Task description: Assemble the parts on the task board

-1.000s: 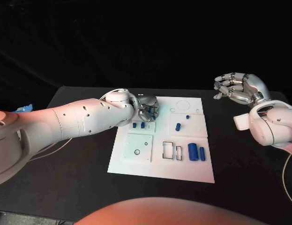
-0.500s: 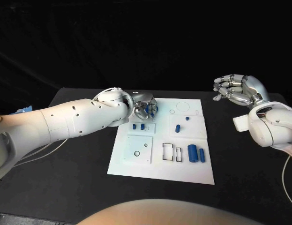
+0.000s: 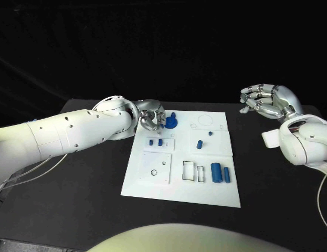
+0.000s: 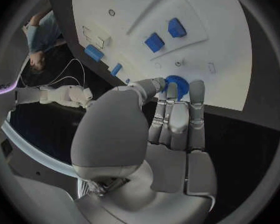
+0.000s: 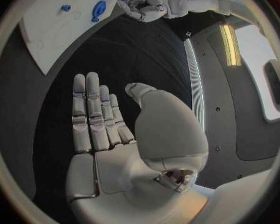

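- Gear, blue and toothed, lies free just beyond the fingertips of the left hand at the board's far left corner, resting on the white surface; the left wrist view shows its toothed disc beyond thumb and fingers, facing the board, though which way its axis runs cannot be told for sure.
- Left hand's fingers are closed beside the gear, its arm reaching in across the table's left side.
- Right hand hangs in the air past the board's right edge, well apart from it, holding nothing; the head view shows its fingers curled inward, the right wrist view shows them laid fairly straight side by side.
- Two small blue parts stand side by side near the board's left edge; a short peg lies further right, its long axis running roughly far-to-near.
- Two blue cylinders lie parallel near the right edge, long axes also far-to-near, beside two rectangular slots.
- Compared with a second ago, the left hand has drawn back toward the left edge and the gear, earlier hidden in the fingers, now shows clearly; the right hand has barely moved.
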{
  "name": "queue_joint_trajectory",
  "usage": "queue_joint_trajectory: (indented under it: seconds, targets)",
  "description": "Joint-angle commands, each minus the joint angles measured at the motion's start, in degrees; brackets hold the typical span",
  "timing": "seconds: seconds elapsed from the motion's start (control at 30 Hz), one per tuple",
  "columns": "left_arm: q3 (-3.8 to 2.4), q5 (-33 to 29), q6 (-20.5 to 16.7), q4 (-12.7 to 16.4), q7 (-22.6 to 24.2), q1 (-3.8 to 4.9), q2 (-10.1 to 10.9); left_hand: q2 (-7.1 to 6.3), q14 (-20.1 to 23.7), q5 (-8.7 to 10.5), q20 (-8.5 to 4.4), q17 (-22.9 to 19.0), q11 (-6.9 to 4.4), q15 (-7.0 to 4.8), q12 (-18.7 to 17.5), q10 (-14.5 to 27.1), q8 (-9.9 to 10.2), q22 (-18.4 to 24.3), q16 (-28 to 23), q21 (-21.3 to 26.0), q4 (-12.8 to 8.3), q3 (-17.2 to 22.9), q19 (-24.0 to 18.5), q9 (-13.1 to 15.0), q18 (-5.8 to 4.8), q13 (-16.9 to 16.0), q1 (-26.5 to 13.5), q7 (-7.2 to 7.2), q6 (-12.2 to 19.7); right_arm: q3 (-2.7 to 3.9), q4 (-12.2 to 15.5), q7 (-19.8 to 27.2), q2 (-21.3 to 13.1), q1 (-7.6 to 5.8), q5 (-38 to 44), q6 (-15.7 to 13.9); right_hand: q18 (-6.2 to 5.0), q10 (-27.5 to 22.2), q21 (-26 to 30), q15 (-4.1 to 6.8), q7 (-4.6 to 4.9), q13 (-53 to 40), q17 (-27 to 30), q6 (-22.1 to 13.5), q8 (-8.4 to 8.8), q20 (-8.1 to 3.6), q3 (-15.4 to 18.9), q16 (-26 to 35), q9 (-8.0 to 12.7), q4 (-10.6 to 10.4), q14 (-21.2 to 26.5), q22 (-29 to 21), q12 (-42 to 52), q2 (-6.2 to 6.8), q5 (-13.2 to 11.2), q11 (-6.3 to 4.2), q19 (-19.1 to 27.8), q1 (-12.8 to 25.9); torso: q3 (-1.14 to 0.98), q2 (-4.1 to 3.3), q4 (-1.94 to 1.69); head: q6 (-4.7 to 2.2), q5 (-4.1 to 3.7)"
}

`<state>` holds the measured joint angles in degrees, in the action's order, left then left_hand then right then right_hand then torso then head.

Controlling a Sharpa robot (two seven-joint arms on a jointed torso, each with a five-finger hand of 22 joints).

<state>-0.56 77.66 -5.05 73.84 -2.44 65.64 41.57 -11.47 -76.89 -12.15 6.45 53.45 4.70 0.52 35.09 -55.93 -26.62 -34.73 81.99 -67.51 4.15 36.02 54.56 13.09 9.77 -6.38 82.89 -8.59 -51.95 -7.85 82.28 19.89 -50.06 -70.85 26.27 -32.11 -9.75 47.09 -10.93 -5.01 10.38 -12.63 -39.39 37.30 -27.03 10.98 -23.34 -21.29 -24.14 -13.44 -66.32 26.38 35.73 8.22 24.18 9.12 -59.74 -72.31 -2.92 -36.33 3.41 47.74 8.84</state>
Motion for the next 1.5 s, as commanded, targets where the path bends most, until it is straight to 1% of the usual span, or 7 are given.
queue_joint_trajectory:
  seconds: [0.03, 0.33, 0.47, 0.7, 0.97, 1.27, 1.5]
  targets:
    - [-0.01, -1.35, 2.0, -0.18, -0.5, -0.01, 0.19, -0.05, -0.03, 0.22, -0.13, -0.53, -0.08, 0.18, -0.27, -0.47, 0.22, 0.21, -0.02, -0.17, -0.22, -0.29, -0.06, 0.1, 0.78, 0.08, -0.6, 0.1, -0.39, 0.01, -0.03, 0.54, 0.03, 0.03, 0.05, 0.5, -0.58, -0.25, 0.36, 0.04, 3.01, 0.06, -0.06, -0.48, -0.22, 0.02, -0.01, 0.28, 0.06, 0.3, -0.53, -0.06, 0.35, -0.35, 0.3, -0.01, -0.54, -0.05, 0.03, -0.02, -0.04, 0.0, 0.07]
    - [0.37, -0.74, 3.0, -1.88, -0.47, -0.28, -0.45, -0.15, 0.16, 0.21, -0.12, -1.02, -0.1, 0.18, -0.42, -0.54, 0.3, 0.52, -0.13, -0.01, -0.27, -0.35, -0.31, 0.12, 0.84, 0.1, -0.72, 0.14, -0.47, 0.01, -0.08, 0.57, 0.17, 0.1, 0.04, 0.51, -0.58, -0.28, 0.38, 0.05, 3.01, 0.18, -0.15, -0.49, -0.25, 0.01, -0.03, 0.36, 0.11, 0.33, -0.57, -0.13, 0.43, -0.39, 0.33, -0.02, -0.57, -0.04, 0.08, -0.15, 0.14, -0.04, 0.32]
    - [0.52, -0.48, 3.25, -2.57, -0.54, -0.33, -0.76, -0.15, 0.16, 0.21, -0.12, -1.02, -0.1, 0.18, -0.42, -0.54, 0.3, 0.52, -0.13, -0.01, -0.27, -0.35, -0.31, 0.12, 0.84, 0.1, -0.72, 0.14, -0.47, 0.01, -0.11, 0.59, 0.19, 0.14, 0.04, 0.47, -0.58, -0.28, 0.38, 0.05, 3.01, 0.2, -0.16, -0.49, -0.26, 0.01, -0.04, 0.38, 0.12, 0.33, -0.57, -0.14, 0.45, -0.39, 0.34, -0.02, -0.57, -0.04, 0.01, -0.09, 0.21, 0.01, 0.33]
    - [0.62, -0.33, 4.04, -3.09, -0.76, -0.36, -1.07, -0.13, 0.18, 0.2, -0.13, -1.06, -0.11, 0.18, -0.49, -0.58, 0.34, 0.48, -0.15, -0.02, -0.31, -0.33, -0.3, 0.12, 0.84, 0.1, -0.71, 0.15, -0.5, 0.01, -0.13, 0.58, 0.2, 0.16, 0.04, 0.44, -0.58, -0.28, 0.38, 0.05, 3.01, 0.2, -0.16, -0.49, -0.26, 0.01, -0.04, 0.38, 0.12, 0.33, -0.57, -0.14, 0.45, -0.39, 0.34, -0.02, -0.57, -0.04, 0.01, -0.07, 0.03, 0.18, 0.25]
    - [0.67, -0.29, 5.04, -3.25, -0.88, -0.36, -1.41, -0.11, 0.25, 0.21, -0.13, -1.23, -0.11, 0.17, -0.53, -0.62, 0.37, 0.5, -0.19, 0.0, -0.32, -0.33, -0.33, 0.13, 0.84, 0.1, -0.74, 0.15, -0.53, 0.01, -0.18, 0.6, 0.29, 0.19, 0.04, 0.43, -0.58, -0.28, 0.38, 0.05, 3.01, 0.2, -0.16, -0.49, -0.26, 0.01, -0.04, 0.38, 0.12, 0.33, -0.57, -0.14, 0.45, -0.39, 0.34, -0.02, -0.57, -0.04, 0.0, -0.08, 0.15, 0.31, 0.38]
    - [0.69, -0.25, 5.41, -3.6, -1.19, -0.36, -1.61, -0.1, 0.25, 0.22, -0.13, -1.21, -0.11, 0.17, -0.54, -0.64, 0.38, 0.54, -0.19, 0.02, -0.32, -0.34, -0.36, 0.13, 0.85, 0.1, -0.75, 0.15, -0.55, 0.01, -0.17, 0.6, 0.27, 0.21, 0.04, 0.4, -0.58, -0.28, 0.38, 0.05, 3.01, 0.2, -0.16, -0.49, -0.26, 0.01, -0.04, 0.38, 0.12, 0.33, -0.57, -0.14, 0.45, -0.39, 0.34, -0.02, -0.57, -0.04, 0.03, -0.09, 0.06, 0.35, 0.35]
    - [0.7, 0.75, 5.37, -4.12, -1.38, -0.36, -1.98, -0.03, 0.38, 0.27, -0.13, -1.53, -0.13, 0.17, -0.62, -0.76, 0.43, 0.61, -0.26, 0.07, -0.35, -0.35, -0.45, 0.16, 0.86, 0.09, -0.8, 0.15, -0.65, 0.01, -0.18, 0.61, 0.29, 0.22, 0.04, 0.42, -0.58, -0.28, 0.38, 0.05, 3.01, 0.2, -0.16, -0.49, -0.26, 0.01, -0.04, 0.38, 0.12, 0.33, -0.57, -0.14, 0.45, -0.39, 0.34, -0.02, -0.57, -0.04, 0.04, -0.1, 0.15, 0.4, 0.38]
